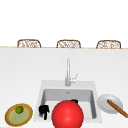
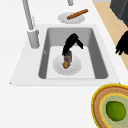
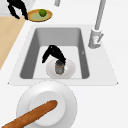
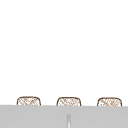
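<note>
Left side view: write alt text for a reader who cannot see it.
A black hand reaches down into the sink, fingers spread open at a small can standing on a white plate beside a small brown item. Another black hand hangs at the right edge, near a woven plate holding a lime.
</note>
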`<action>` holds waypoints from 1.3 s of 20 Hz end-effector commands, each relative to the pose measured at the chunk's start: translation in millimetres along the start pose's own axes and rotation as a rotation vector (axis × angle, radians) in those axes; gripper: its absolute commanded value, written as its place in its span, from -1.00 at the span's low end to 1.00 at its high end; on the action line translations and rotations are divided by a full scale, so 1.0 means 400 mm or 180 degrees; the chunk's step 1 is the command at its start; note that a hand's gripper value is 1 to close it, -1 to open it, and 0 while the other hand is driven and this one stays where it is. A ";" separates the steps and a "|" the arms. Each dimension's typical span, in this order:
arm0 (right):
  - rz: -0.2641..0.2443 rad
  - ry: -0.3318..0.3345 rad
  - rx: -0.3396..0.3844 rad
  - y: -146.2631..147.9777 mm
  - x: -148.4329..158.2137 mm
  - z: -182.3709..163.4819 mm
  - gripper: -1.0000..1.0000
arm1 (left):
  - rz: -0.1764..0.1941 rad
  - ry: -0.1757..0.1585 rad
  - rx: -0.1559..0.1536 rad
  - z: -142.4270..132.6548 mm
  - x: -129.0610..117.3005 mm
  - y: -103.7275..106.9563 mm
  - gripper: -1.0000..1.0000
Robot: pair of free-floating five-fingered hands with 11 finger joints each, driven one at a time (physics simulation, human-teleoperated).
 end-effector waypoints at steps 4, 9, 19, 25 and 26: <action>0.0130 0.0129 0.0041 0.012 -0.013 -0.069 -1.00 | 0.0000 0.0000 0.0000 0.000 0.000 0.000 0.00; 0.0053 0.0046 0.0100 0.005 -0.019 -0.104 -1.00 | 0.0000 0.0000 0.0000 0.000 0.000 0.000 0.00; 0.0045 0.0106 0.0261 0.018 -0.034 -0.178 -1.00 | 0.0000 0.0000 0.0000 0.000 0.000 0.000 0.00; 0.0038 0.0128 0.0358 0.017 -0.044 -0.229 -1.00 | 0.0000 0.0000 0.0000 0.000 0.000 0.000 0.00; 0.0031 0.0128 0.0399 0.016 -0.046 -0.235 -1.00 | 0.0000 0.0000 0.0000 0.000 0.000 0.000 0.00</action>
